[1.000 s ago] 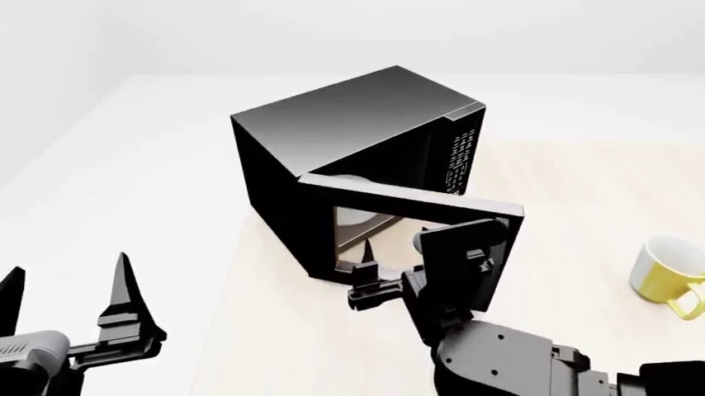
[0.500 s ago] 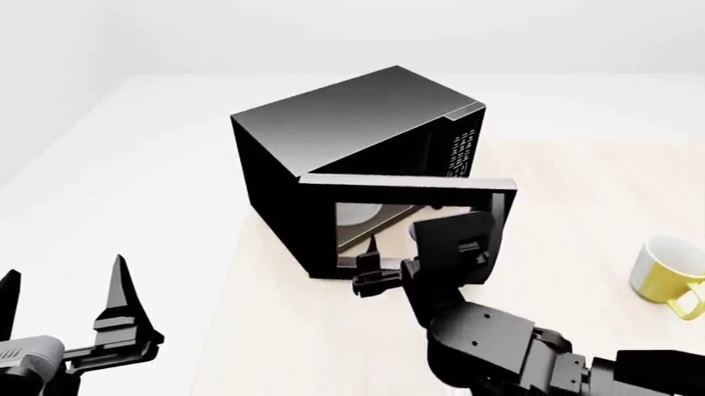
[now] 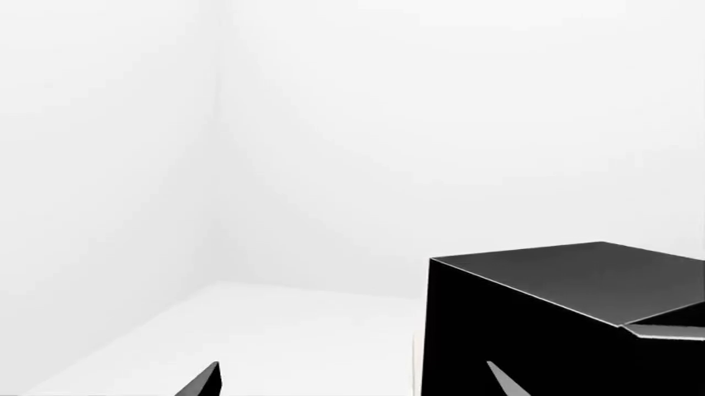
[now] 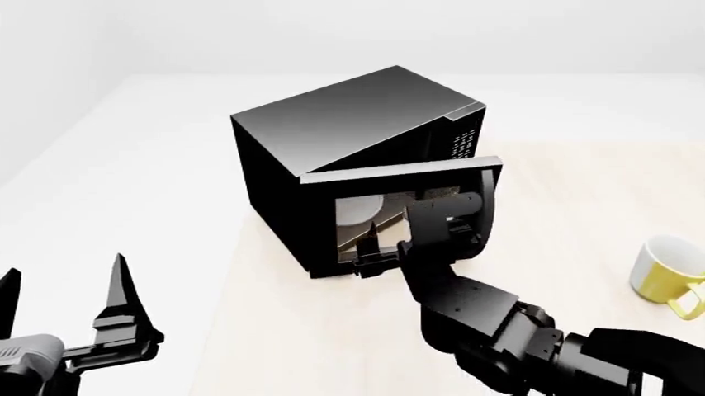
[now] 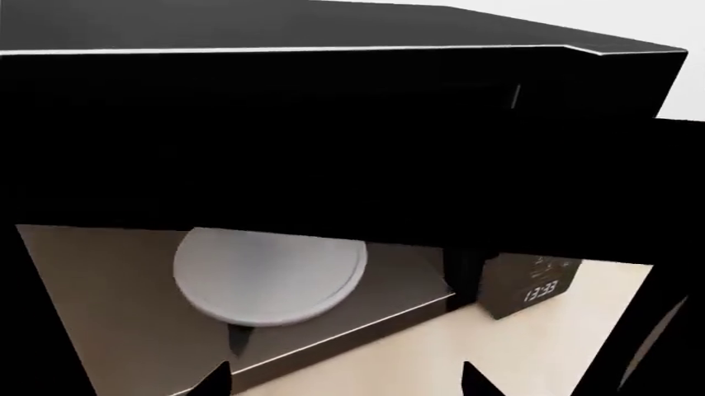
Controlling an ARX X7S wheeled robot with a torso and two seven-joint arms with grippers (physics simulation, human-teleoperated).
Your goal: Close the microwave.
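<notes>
The right gripper, fingers apart and holding nothing, has pressed the door of the microwave further shut than a second ago. The microwave stands mid-table. The left gripper hangs spread wide, well apart. A yellow mug stands at the right edge.

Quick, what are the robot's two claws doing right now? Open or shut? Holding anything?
Left end effector: open, holding nothing.
Right end effector: open, holding nothing, fingertips up against the microwave door.
</notes>
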